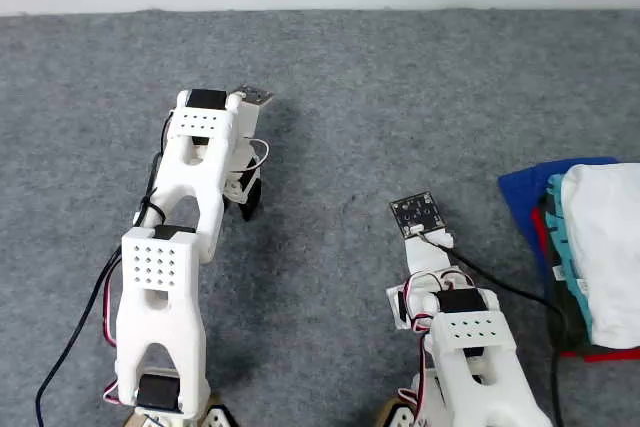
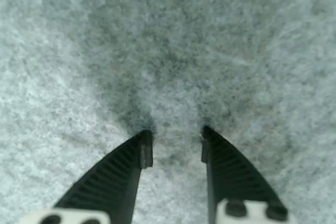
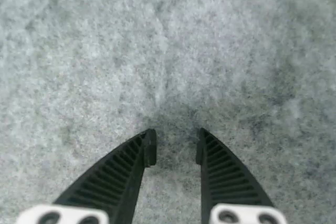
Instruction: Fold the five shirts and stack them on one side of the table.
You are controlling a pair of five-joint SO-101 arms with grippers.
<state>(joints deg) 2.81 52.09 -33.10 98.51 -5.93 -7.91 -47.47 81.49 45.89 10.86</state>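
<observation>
Stack of folded shirts (image 1: 598,247), white on top, lies at one side of the table (image 1: 350,77); left gripper (image 2: 176,150) and right gripper (image 3: 174,148) hang slightly open, empty, over bare felt, so the task is seemingly finished.

readable text: none
no word, label, number or sign can be read on the stack of shirts (image 1: 605,257), the white arm housings (image 1: 160,277) or the grey table covering (image 1: 400,77); the small dark circuit board (image 1: 417,213) on an arm is too small to show any print.
</observation>
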